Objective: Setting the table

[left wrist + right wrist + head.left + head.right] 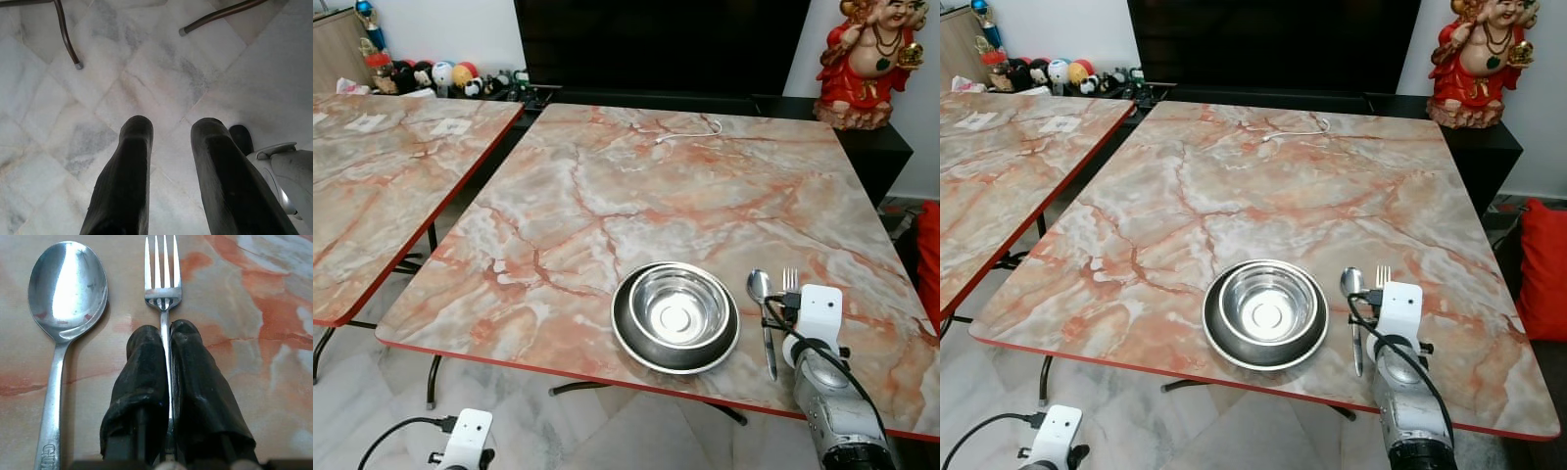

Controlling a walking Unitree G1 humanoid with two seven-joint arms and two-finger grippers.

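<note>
A steel bowl sits inside a dark rimmed plate near the front edge of the marble table. To its right a steel spoon lies flat, with a steel fork beside it. My right gripper is shut on the fork's handle, low over the tabletop, tines pointing away from me. The right wrist covers most of the fork in the head views. My left gripper hangs open below the table edge, over the floor.
A white cable lies at the table's far side. A second marble table stands to the left with a gap between. A red figurine stands on a dark cabinet at back right. Table legs rise from the tiled floor.
</note>
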